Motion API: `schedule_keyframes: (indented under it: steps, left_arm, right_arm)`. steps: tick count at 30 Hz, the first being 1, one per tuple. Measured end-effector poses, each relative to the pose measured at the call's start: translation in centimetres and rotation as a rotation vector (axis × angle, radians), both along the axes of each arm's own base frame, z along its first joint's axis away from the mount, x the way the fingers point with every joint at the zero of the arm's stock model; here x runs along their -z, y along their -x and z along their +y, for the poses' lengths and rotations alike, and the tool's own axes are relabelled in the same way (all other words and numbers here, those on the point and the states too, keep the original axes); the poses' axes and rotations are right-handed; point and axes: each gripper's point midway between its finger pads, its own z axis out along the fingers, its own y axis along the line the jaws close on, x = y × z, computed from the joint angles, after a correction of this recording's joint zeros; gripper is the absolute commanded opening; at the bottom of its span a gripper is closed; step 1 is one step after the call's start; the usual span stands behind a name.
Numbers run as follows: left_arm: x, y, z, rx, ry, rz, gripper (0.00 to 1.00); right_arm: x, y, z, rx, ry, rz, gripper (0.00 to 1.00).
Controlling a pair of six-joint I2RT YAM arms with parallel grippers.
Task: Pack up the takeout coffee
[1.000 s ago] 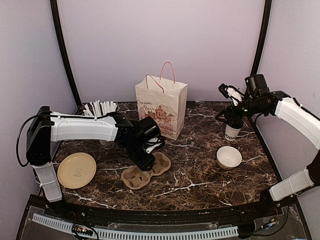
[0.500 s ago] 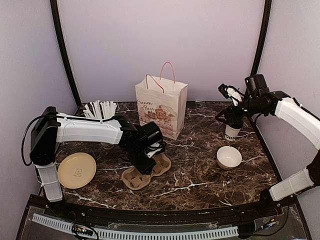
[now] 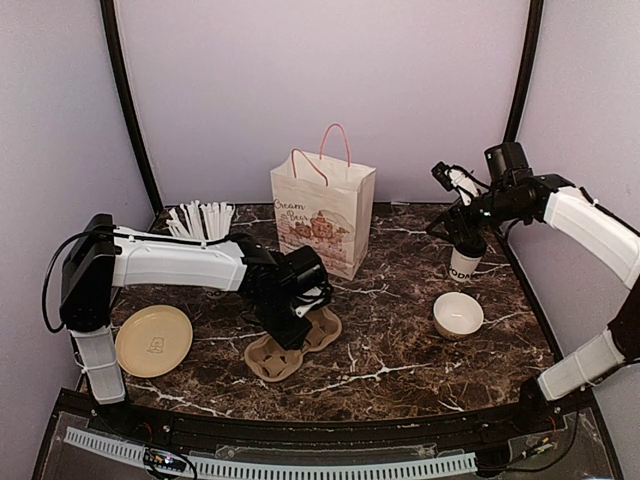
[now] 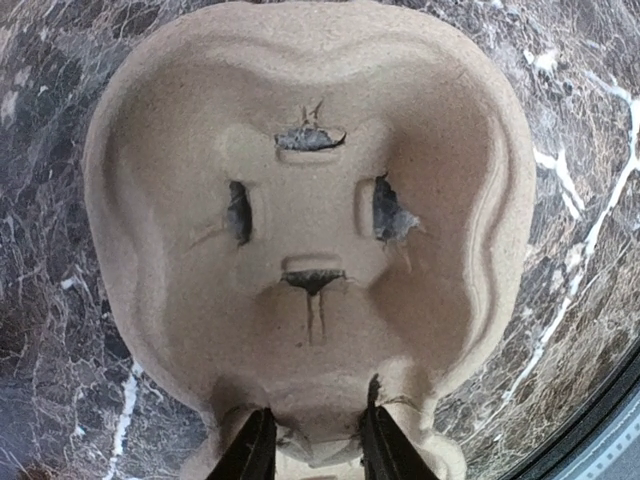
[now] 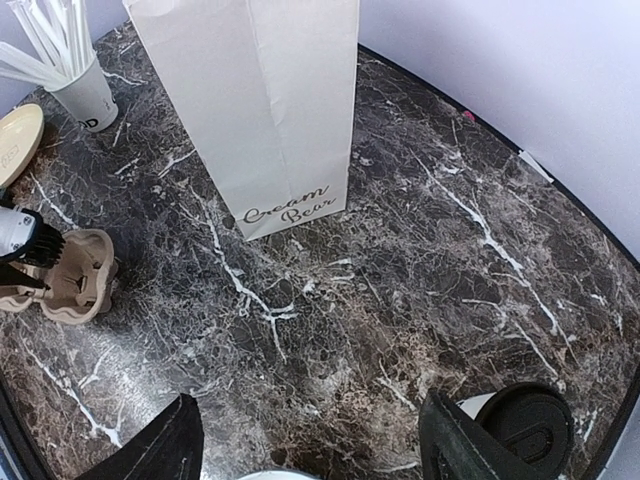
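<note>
Takeout coffee [image 3: 464, 262] stands upright at right of the top view, on the marble table [image 3: 400, 340], black lid [image 5: 530, 425] on; right gripper [image 5: 308, 405] hangs just above it, jaws spread wide, nothing between them; in the right wrist view the lidded cup sits at lower right corner, just outside the right-hand finger [image 5: 450, 445], not between the fingers; white bowl [image 3: 458, 315] just below the cup in the top view; paper bag [image 3: 322, 212] upright at centre, well apart from the cup; left gripper [image 4: 318, 440] at centre-left, narrow, pinching the neck of the pulp cup carrier [image 4: 310, 230]; carrier flat on the table.
</note>
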Motion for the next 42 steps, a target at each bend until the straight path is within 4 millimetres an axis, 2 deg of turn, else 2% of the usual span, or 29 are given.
schedule_keyframes:
  steps: [3, 6, 12, 18, 25, 28, 33, 37, 42]
  left_arm:
    - [0.0, 0.1, 0.0, -0.003, -0.005, -0.003, 0.27]
    - [0.0, 0.2, 0.2, -0.008, -0.011, 0.000, 0.25]
    - [0.1, 0.4, 0.4, -0.019, -0.020, 0.007, 0.22]
    - [-0.5, 0.6, 0.7, -0.035, -0.010, 0.004, 0.21]
    - [-4.5, 0.7, 0.9, -0.054, 0.076, -0.040, 0.21]
    - [-6.2, 0.8, 1.2, -0.067, 0.110, -0.060, 0.21]
    - [-7.8, 1.4, 2.8, -0.093, 0.117, -0.083, 0.21]
    - [-9.2, 1.7, 4.1, -0.115, 0.121, -0.106, 0.21]
    - [-10.7, 1.9, 5.1, -0.137, 0.139, -0.134, 0.21]
  right_arm:
    - [-0.7, -0.5, 0.6, -0.011, -0.001, -0.013, 0.71]
    - [-1.5, -1.2, 2.2, -0.039, -0.002, -0.028, 0.70]
    - [-4.9, -3.0, 6.8, -0.118, -0.020, -0.104, 0.70]
    - [-8.2, -3.7, 10.9, -0.183, -0.046, -0.182, 0.70]
    - [-10.2, -4.5, 15.5, -0.251, -0.073, -0.232, 0.75]
    - [-10.1, -4.8, 17.7, -0.282, -0.079, -0.235, 0.75]
    - [-9.6, -5.3, 20.7, -0.304, -0.074, -0.227, 0.74]
    - [-9.9, -5.5, 21.1, -0.295, -0.070, -0.237, 0.71]
    - [-11.6, -6.5, 19.8, -0.222, -0.051, -0.304, 0.65]
